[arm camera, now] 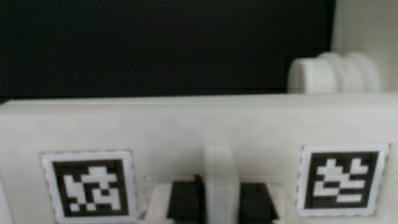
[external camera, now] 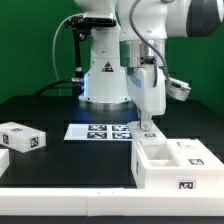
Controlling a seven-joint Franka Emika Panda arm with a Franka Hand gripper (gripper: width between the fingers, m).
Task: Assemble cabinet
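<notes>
We see the cabinet (external camera: pixel 176 162), a white open-topped box with black-and-white tags, sitting on the dark surface (external camera: pixel 65 162) at the exterior view's right. The claw (external camera: pixel 148 127) hangs straight down at the cabinet's far wall; it is nearly closed and most likely grips something.

My arm (external camera: pixel 152 35) comes from up high and bends straight down. My gripper (external camera: pixel 150 128) hangs low and points down. My two fingers (arm camera: pixel 175 200) sit close together, and most likely they pinch something
</notes>
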